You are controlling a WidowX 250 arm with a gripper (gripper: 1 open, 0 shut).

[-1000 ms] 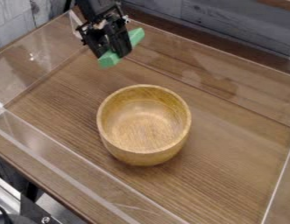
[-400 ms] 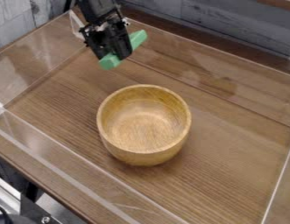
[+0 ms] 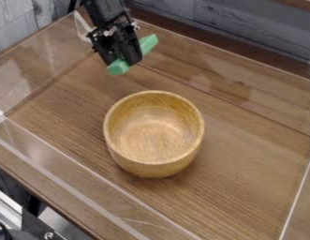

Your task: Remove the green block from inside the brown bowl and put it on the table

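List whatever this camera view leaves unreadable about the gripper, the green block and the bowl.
- Gripper: its fingertips are too dark and small to separate, in the one camera view.
- Green block: the middle is covered by the gripper; whether its lower end touches the table is unclear.
- Brown bowl: the outer far wall is hidden behind its own rim.

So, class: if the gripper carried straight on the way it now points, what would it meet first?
Probably the bare table beneath it, with the green block it holds touching first; the brown bowl seems off that line, though depth is unclear.
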